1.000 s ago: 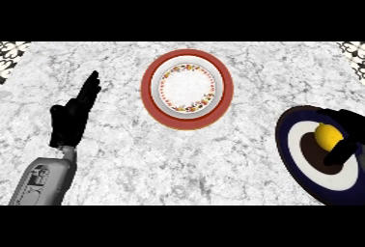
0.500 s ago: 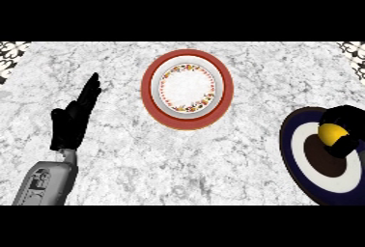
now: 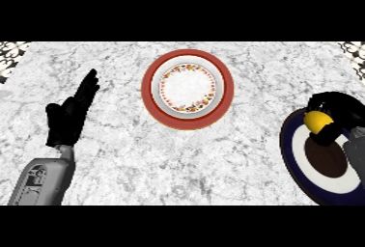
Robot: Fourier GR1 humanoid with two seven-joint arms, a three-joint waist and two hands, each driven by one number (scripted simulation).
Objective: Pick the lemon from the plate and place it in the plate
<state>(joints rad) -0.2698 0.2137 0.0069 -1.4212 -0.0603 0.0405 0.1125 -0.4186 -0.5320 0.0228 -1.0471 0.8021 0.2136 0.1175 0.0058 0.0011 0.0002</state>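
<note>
Yellow lemon (image 3: 318,120) is sitting inside the right hand (image 3: 335,116), whose fingers are curling round it above the dark blue plate (image 3: 306,169); no writing is showing anywhere. Left of that plate, a red-rimmed plate (image 3: 188,89) is lying on the grey marbled counter (image 3: 143,159); farther left, the left hand (image 3: 70,116) is resting with fingers straight and together.

My left hand (image 3: 69,115) is just parked at the left, fingers straight and pointing up, grey forearm (image 3: 41,183) coming in from the bottom edge; my right hand (image 3: 333,116) is at the far right, fingers curled round the lemon (image 3: 318,121).
</note>
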